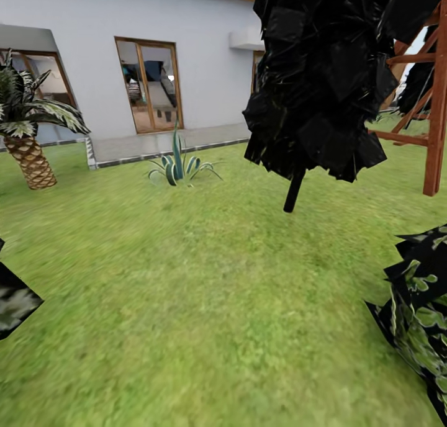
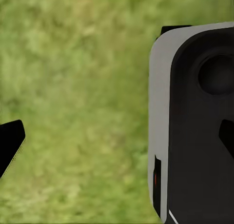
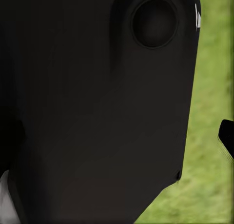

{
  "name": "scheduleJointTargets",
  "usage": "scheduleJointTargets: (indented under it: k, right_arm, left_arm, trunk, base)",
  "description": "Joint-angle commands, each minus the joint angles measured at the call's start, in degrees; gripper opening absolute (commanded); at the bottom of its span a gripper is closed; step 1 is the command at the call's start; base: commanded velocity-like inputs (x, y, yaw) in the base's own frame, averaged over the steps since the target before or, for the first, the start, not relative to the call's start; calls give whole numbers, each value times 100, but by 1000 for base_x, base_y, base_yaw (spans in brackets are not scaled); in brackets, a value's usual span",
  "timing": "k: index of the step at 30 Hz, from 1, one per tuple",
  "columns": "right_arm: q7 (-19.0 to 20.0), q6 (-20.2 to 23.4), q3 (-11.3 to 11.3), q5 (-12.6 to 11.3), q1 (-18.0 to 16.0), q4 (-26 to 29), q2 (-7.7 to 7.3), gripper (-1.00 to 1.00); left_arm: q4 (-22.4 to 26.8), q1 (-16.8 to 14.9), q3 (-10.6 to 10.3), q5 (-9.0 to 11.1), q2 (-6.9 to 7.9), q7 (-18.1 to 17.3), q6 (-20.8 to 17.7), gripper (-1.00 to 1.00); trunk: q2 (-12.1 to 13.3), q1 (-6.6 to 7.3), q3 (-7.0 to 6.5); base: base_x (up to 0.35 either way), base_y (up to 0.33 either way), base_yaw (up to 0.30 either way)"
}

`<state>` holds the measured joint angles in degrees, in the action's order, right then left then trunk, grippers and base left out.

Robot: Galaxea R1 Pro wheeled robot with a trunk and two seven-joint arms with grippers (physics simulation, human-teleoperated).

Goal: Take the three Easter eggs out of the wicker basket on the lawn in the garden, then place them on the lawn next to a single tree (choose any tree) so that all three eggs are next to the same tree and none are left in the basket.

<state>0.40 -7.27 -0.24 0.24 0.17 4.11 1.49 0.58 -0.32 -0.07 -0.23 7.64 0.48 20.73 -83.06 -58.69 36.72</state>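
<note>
The lawn [image 1: 205,278] spreads wide and green ahead of me in the head view. The Easter eggs and the wicker basket are out of view. A dark, almost black bushy tree [image 1: 323,73] on a thin trunk [image 1: 293,191] stands ahead to the right. In the left wrist view one black fingertip [image 2: 9,143] pokes in over grass beside my grey and black body shell [image 2: 195,126]. The right wrist view has my black body shell [image 3: 97,107] up close and one black fingertip [image 3: 226,136] over grass. Both views show the jaws wide open.
A white house with a glass door [image 1: 151,85] and a paved strip [image 1: 167,144] lies ahead. A palm [image 1: 31,160] stands far left, a spiky plant [image 1: 178,166] at the patio edge. A red-brown wooden frame [image 1: 434,116] rises at right. Dark foliage [image 1: 419,315] crowds the near right.
</note>
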Motion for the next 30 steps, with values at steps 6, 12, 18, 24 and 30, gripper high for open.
scheduleJointTargets:
  k: [6,12,18,24,30]
  right_arm:
    - [4,-11,-3,6,1,3,0,100]
    - [4,-11,-2,10,1,3,0,100]
    - [4,-11,-2,11,3,2,0,100]
    - [4,-11,-1,11,1,2,0,100]
    - [4,-11,1,11,1,2,0,100]
  left_arm:
    - [-5,-3,-2,-3,0,5,19,100]
    - [-4,-3,-2,-3,0,5,19,100]
    - [-5,-3,-2,-3,0,5,19,100]
    - [-2,-3,-2,-3,0,5,19,100]
    - [-3,-3,-2,-3,0,5,19,100]
  trunk:
    - [-2,-3,4]
    - [-2,-3,4]
    - [-2,-3,4]
    - [-2,-3,4]
    - [-2,-3,4]
  base:
    - [328,0,146]
    - [328,0,57]
    - [329,0,28]
    - [329,0,140]
    - [330,0,73]
